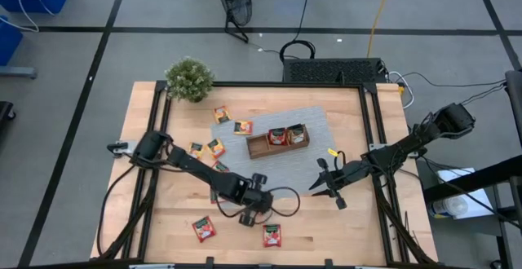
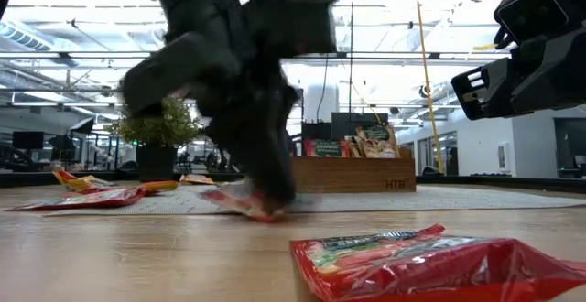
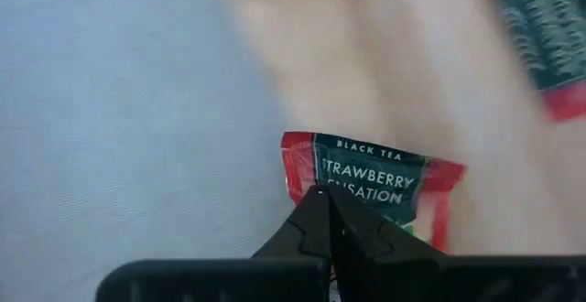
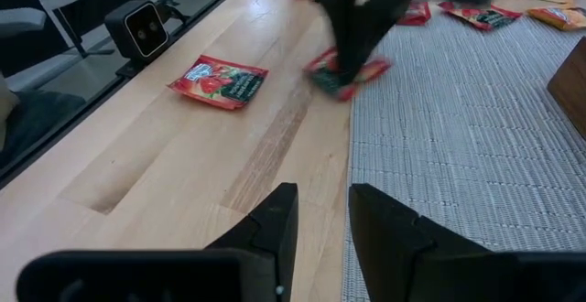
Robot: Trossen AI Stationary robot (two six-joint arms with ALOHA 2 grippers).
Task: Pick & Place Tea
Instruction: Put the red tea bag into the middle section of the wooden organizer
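A red tea sachet (image 3: 375,176) printed "Black Tea Strawberry Sensation" sits at the near edge of the grey mat (image 3: 110,110), where mat meets wood. My left gripper (image 3: 322,199) is shut on it and points steeply down; in the right wrist view it (image 4: 344,57) stands over the sachet (image 4: 352,73). In the high view the left arm (image 1: 245,192) hides the sachet. To the right, my right gripper (image 4: 316,201) hovers open over the wood with nothing between its fingers. Other sachets lie flat on mat and table. My left gripper pinches the sachet between its two fingertips at the edge nearest the fingers (image 3: 311,188), close to one corner. The fingers come from above, slanting down. The sachet (image 2: 261,209) hangs tilted below the tips, low over the mat's edge; I cannot tell whether its lower end touches.
The wooden tray (image 1: 254,147) stands on the mat with sachets in two compartments (image 1: 286,134). Loose sachets lie on the mat's left part (image 1: 220,114), (image 1: 215,147) and near the front edge (image 1: 204,229), (image 1: 272,235). A potted plant (image 1: 189,79) stands at the far left corner.
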